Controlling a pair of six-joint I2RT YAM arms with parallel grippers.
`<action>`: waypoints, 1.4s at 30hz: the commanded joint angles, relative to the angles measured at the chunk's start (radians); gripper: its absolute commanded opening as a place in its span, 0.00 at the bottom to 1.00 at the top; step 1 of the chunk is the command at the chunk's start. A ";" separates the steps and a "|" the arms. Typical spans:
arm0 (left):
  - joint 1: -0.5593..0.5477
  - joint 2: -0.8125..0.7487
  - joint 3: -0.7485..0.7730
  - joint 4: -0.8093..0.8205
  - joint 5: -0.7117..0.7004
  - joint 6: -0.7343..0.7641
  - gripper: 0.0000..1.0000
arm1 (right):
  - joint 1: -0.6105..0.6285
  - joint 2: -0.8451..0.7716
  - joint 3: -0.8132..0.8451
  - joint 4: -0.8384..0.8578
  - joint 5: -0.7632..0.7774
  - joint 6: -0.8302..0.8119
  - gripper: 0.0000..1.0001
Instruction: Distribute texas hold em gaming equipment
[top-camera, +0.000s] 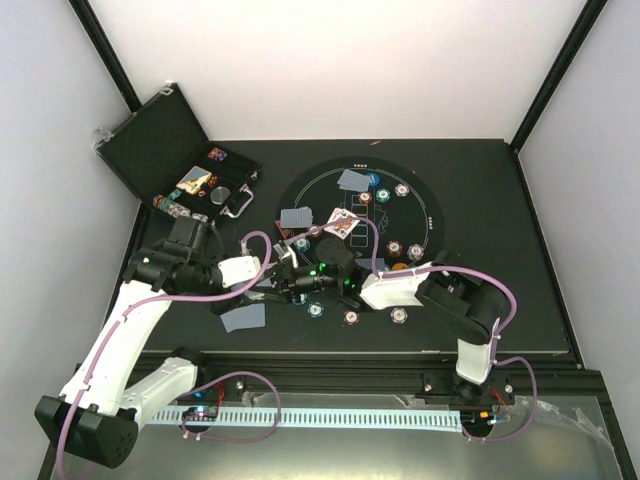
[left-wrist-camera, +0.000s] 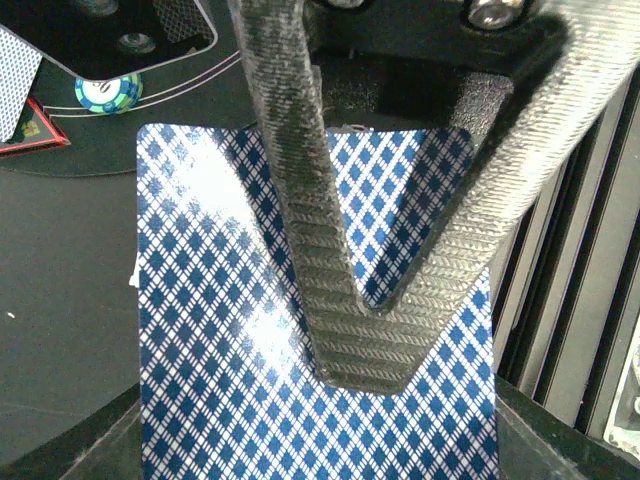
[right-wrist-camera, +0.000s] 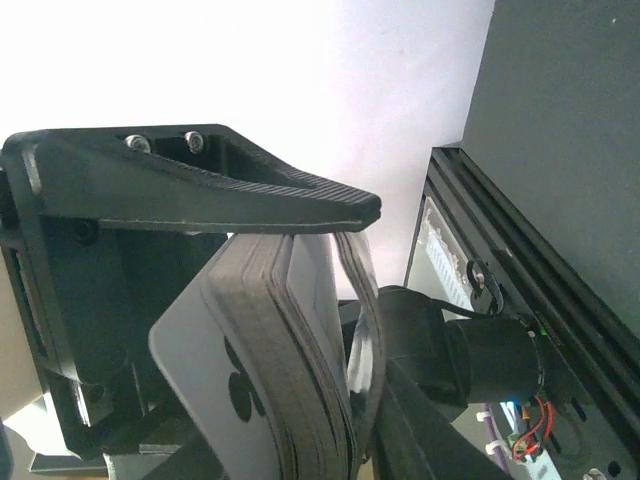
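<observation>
The top card (left-wrist-camera: 220, 380) of a stack, with a blue diamond back, lies under the left fingers (left-wrist-camera: 300, 250). The two of them are pressed fully together on it, and their tips meet over the middle of the card. The card is lifted above the dark counter (left-wrist-camera: 60, 300), close to the near rim of the round mat (left-wrist-camera: 150, 140).

This thick stack of cards (right-wrist-camera: 290, 350) sits in the right fingers (right-wrist-camera: 250, 195). The upper finger lies flat on top of the stack and the lower one is hidden under it, so the stack is clamped between them. The card that faces the wrist camera shows a black club.

From above, both arms meet over the near part of the mat, and there the stack is mostly hidden by the wrists. More cards lie face down: one (top-camera: 352, 180) at the far side of the mat, one (top-camera: 297, 217) at its left rim, and one (top-camera: 243, 318) on the counter near the left arm (top-camera: 150, 300).

A red triangle marker (top-camera: 342, 222) lies on the mat with a card partly over it. Small chips are spread around: a teal chip (top-camera: 381, 196), a white-grey chip (top-camera: 401, 189) and a brown-red chip (top-camera: 395, 247) on the mat, and three more at its near edge. The open black case (top-camera: 165, 150) stands at the far left corner of the counter.
</observation>
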 joint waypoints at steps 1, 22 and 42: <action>-0.001 -0.010 0.025 0.011 0.018 0.009 0.02 | 0.006 -0.014 0.002 0.127 -0.005 0.033 0.20; 0.000 -0.014 0.025 0.008 0.012 0.013 0.02 | -0.016 -0.010 0.096 -0.180 -0.028 -0.154 0.53; 0.000 -0.009 0.027 0.011 0.020 0.009 0.02 | -0.092 -0.130 -0.002 -0.266 -0.035 -0.238 0.28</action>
